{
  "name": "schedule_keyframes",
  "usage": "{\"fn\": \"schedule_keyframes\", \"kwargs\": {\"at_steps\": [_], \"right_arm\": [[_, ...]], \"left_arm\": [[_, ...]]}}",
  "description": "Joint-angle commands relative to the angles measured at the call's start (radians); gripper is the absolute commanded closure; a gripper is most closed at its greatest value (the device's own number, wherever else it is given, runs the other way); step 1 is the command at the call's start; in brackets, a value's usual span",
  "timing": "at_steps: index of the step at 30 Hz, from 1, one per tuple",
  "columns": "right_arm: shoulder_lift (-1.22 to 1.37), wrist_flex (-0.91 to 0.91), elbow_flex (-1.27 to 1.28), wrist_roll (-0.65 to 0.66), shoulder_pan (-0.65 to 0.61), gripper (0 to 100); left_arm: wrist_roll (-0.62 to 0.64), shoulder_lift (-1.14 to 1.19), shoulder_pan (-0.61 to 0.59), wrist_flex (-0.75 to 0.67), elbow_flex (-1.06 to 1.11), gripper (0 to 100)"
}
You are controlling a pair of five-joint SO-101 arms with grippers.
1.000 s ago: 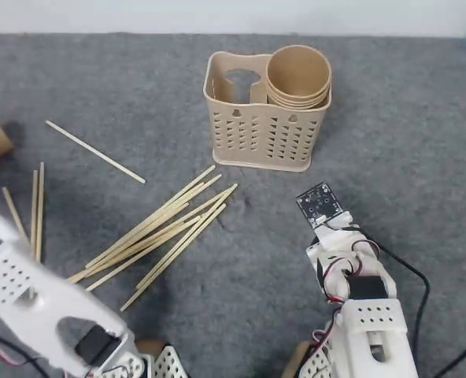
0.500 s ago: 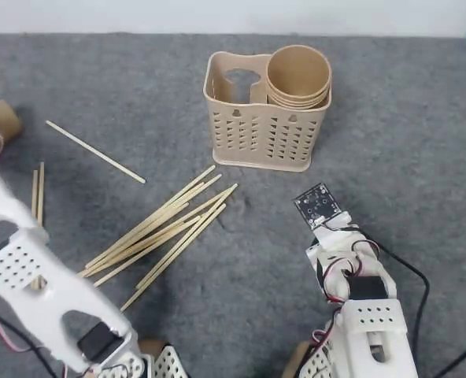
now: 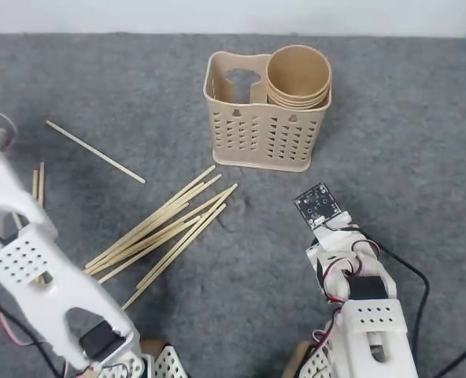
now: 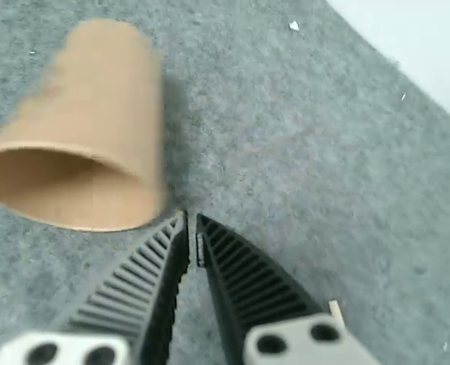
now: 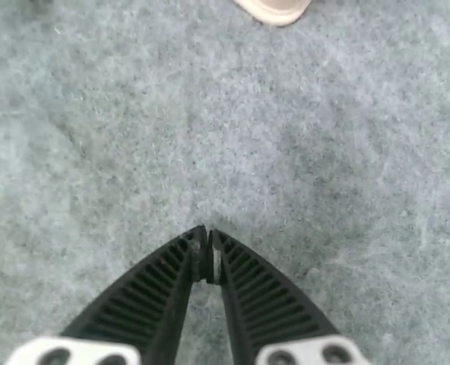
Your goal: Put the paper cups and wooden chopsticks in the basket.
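A tan basket stands at the far middle of the grey carpet, with a stack of paper cups in its right compartment. A loose paper cup lies on its side just past and to one side of my left gripper, which is shut on nothing. In the high view my left arm covers that cup at the far left. A pile of wooden chopsticks lies left of centre, and a single one lies farther back. My right gripper is shut over bare carpet.
Three more chopsticks lie beside and partly under my left arm. My right arm stands at the near right, in front of the basket corner. A chopstick end shows near my left gripper's base.
My left arm has swung toward the far left edge and now covers the loose cup that showed there before. The right arm has not moved.
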Motion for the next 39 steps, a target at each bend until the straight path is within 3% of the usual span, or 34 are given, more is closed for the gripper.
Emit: {"fn": "schedule_keyframes", "kwargs": {"at_steps": [1,12,16,26,30,34,39], "right_arm": [[-0.027,0.008,-0.009,0.015,-0.005,99.1],[-0.027,0.008,-0.009,0.015,-0.005,99.1],[-0.027,0.007,-0.009,0.015,-0.005,99.1],[-0.027,0.008,-0.009,0.015,-0.005,99.1],[-0.027,0.007,-0.009,0.015,-0.005,99.1],[-0.027,0.005,-0.009,0.015,-0.005,99.1],[-0.027,0.005,-0.009,0.015,-0.005,99.1]], "left_arm": [[0.011,-0.026,0.006,0.086,-0.117,99],[-0.031,-0.015,-0.133,0.479,-0.404,98],[-0.144,-0.015,-0.147,0.545,-0.409,98],[-0.209,-0.061,-0.167,0.697,-0.438,99],[-0.29,-0.15,-0.169,0.802,-0.437,99],[-0.345,-0.232,-0.21,0.816,-0.437,99],[-0.411,-0.305,-0.299,0.68,-0.437,99]]}}
